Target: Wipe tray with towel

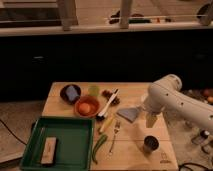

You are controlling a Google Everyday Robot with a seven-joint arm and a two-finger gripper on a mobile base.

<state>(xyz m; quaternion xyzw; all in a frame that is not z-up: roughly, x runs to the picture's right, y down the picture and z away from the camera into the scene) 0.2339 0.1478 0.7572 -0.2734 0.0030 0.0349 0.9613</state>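
The green tray [75, 131] lies at the front left of the wooden table, with a tan wooden block [49, 150] inside it. Right of the table's centre, the grey-blue towel [130, 114] lies flat. My white arm reaches in from the right. Its gripper [150, 120] points down just to the right of the towel's edge, open, with nothing held in it. The tray is well to the left of the gripper.
An orange bowl [86, 106], a dark bowl [70, 93] and a green cup [93, 90] stand behind the tray. A white-handled utensil [108, 104], a fork [114, 132] and a green vegetable [99, 147] lie mid-table. A dark metal cup [150, 144] stands below the gripper.
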